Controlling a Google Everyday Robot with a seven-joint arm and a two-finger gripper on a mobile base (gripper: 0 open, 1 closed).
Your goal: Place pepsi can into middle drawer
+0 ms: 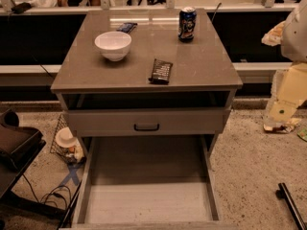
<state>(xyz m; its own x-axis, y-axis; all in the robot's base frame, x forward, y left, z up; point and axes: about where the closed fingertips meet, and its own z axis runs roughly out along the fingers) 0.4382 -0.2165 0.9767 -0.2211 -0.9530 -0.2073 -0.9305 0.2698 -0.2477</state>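
The pepsi can (187, 24), dark blue with a silver top, stands upright at the back right of the grey cabinet top (201, 61). The middle drawer (148, 200) is pulled far out toward me, its pale grey floor bare between thin side walls. My arm (291, 71), white and cream, hangs at the right edge, well away from the can. My open gripper shows at the right edge, beside the cabinet top. It holds nothing that I can see.
A white bowl (113, 44) sits on the left of the top, a flat dark snack bar (161, 71) near the front middle, and a small dark packet (126, 27) at the back. The top drawer front (146, 121) with a black handle is shut. Wire basket (67, 143) and cables lie left.
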